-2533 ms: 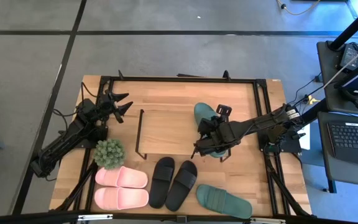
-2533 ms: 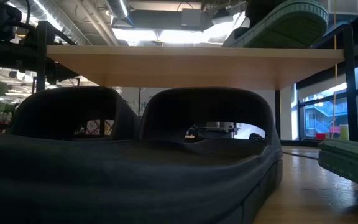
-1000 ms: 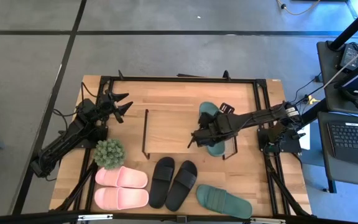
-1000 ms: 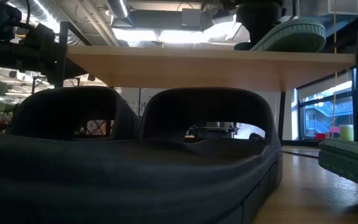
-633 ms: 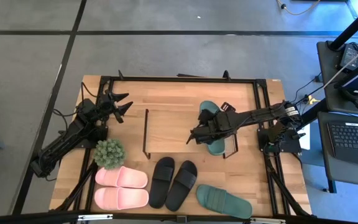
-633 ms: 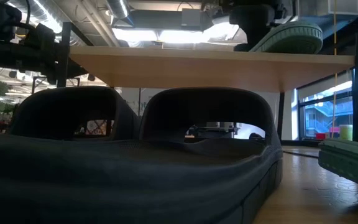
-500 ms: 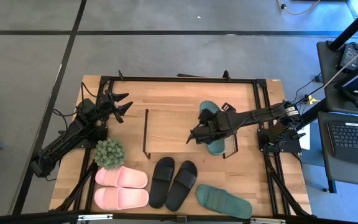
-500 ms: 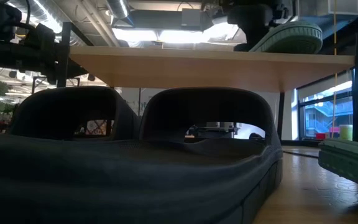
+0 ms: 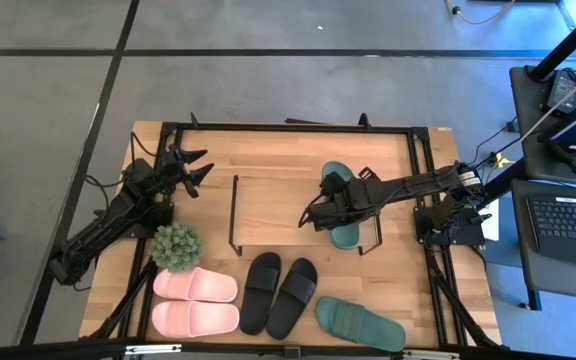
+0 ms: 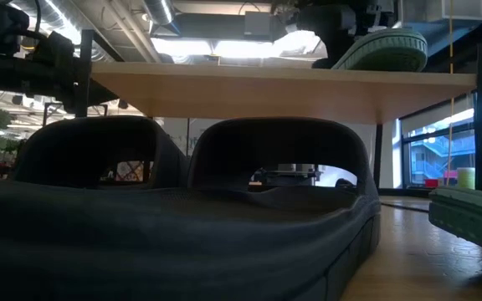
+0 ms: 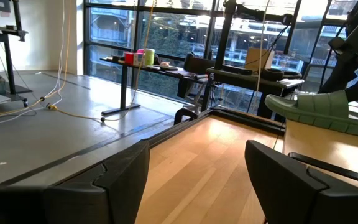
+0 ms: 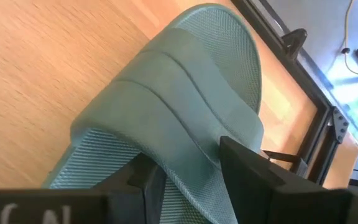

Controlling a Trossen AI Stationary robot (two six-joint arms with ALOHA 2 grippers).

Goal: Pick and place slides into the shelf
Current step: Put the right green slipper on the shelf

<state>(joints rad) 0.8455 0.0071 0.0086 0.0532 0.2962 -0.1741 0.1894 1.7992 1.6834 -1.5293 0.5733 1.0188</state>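
One dark green slide (image 9: 346, 212) sits on the shelf's wooden top board (image 9: 273, 210), near its right end; the low view shows the green slide (image 10: 379, 52) on the top board (image 10: 266, 82). My right gripper (image 9: 309, 217) is part open around its strap. The second green slide (image 9: 360, 322), the black pair (image 9: 280, 295) and the pink pair (image 9: 196, 302) lie flat on the table near its near edge. My left gripper (image 9: 198, 168) waits open at the table's far left, touching nothing. My right gripper has let go of the green slide at the edge of its wide strap (image 12: 191, 140). One finger (image 12: 151, 180) reaches under the strap into the foot opening, the other (image 12: 253, 171) lies outside on top. The fingers come slanting from above. The slide's sole is at the shelf's top board, slightly tilted.
A small potted plant (image 9: 176, 245) stands left of the shelf, above the pink pair. The black frame rails (image 9: 288, 127) run round the table. Bare wood shows between shelf and far edge. The black slides (image 10: 182, 217) fill the low view's foreground.
My right gripper has moved slightly down and opened partway around the green slide's strap. The left arm has kept still.
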